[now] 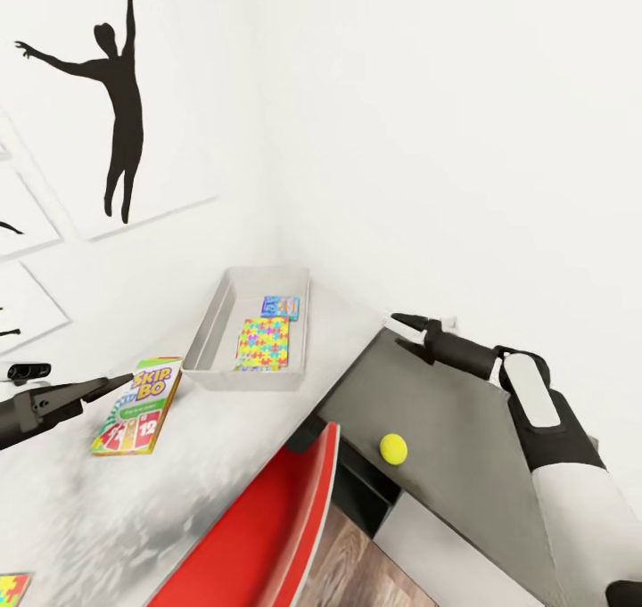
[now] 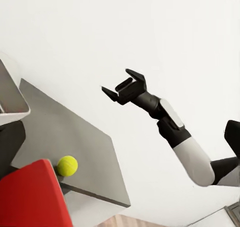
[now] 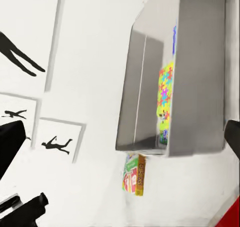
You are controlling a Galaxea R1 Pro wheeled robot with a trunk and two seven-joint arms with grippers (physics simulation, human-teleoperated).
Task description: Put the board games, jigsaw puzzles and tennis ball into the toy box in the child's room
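The light grey toy box stands on the white table near the wall corner. Inside it lie a jigsaw puzzle and a light blue board game. The Skip-Bo board game lies on the table, with my left gripper open and its tips at the game's left edge. Another jigsaw puzzle peeks in at the table's near-left corner. The tennis ball rests on the lower dark grey cabinet. My right gripper hovers open over that cabinet's far corner, empty.
A red chair is tucked between the table and the cabinet, close to the ball. White walls close in behind and to the right. Silhouette posters hang on the left wall.
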